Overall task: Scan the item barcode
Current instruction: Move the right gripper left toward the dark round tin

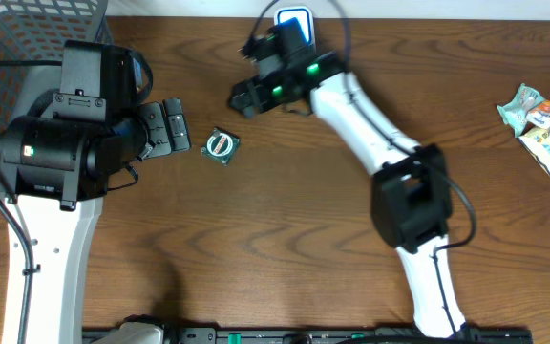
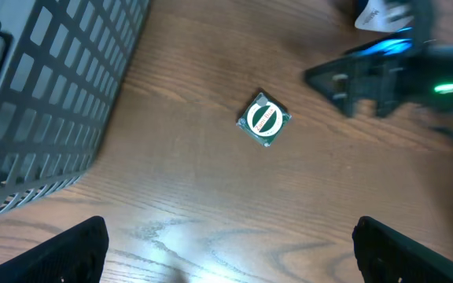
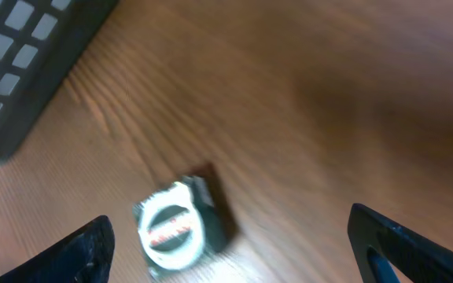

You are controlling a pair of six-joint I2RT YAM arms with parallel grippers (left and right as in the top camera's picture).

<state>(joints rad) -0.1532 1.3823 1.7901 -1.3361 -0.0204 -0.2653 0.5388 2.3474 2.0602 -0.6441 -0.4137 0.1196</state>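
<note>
Overhead: green-label packet (image 1: 222, 145) lay between left gripper (image 1: 180, 127) and right gripper (image 1: 246, 81), nearer right; both jaws wide, holding nothing.

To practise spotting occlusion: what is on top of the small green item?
The item carries a round white label with a red band, nothing else. Its underside, against the table, is hidden.
</note>
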